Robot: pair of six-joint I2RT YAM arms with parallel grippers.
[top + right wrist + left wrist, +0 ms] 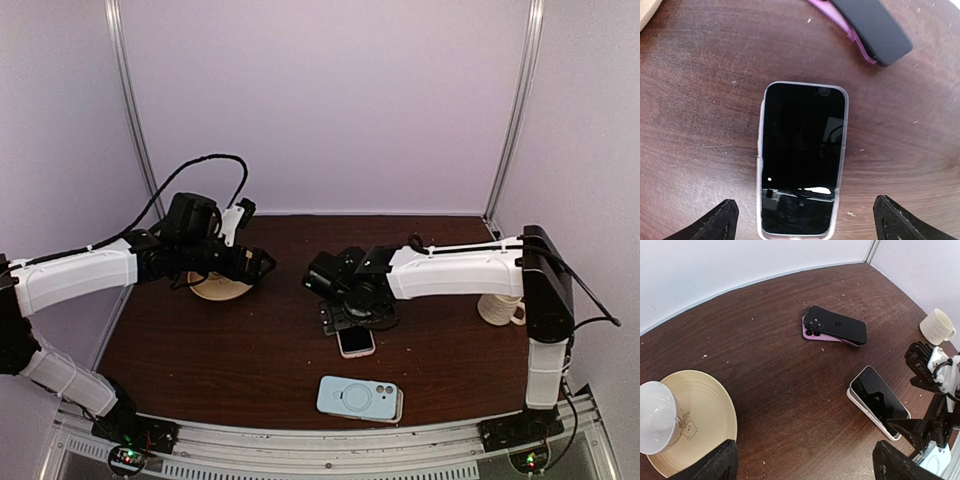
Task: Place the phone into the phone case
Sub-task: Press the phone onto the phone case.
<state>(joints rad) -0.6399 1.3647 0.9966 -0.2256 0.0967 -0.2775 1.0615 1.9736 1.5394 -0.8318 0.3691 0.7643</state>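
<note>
- Top external view: the right hand (348, 318) hangs low over the desk (250, 370) with its fingers spread. The phone (356, 340) lies screen up just under its tips. A pale blue slab (360, 398) with a ring mark lies on the near side of this hand, apart from it. A ribbed cup (498, 308) stands off to the hand's right. The left hand (255, 265) hovers over a tan plate (220, 289), also spread and holding nothing.
- Left wrist view: the left hand (805, 450) is wide open. The plate (700, 415), carrying a white rounded object (655, 422), lies beside its left finger. The phone (879, 401) rests ahead and to the right of the hand. A black-and-purple stack (835, 326) lies farther ahead.
- Right wrist view: the fingers (722, 220) of the right hand (804, 210) stand on either side of the phone's near end, not touching it. The phone (802, 150) lies flat inside the phone case (760, 165), whose pale rim shows round the far end and along the left edge. Whether it is fully seated cannot be told. The stack (875, 30) lies ahead and to the right.
</note>
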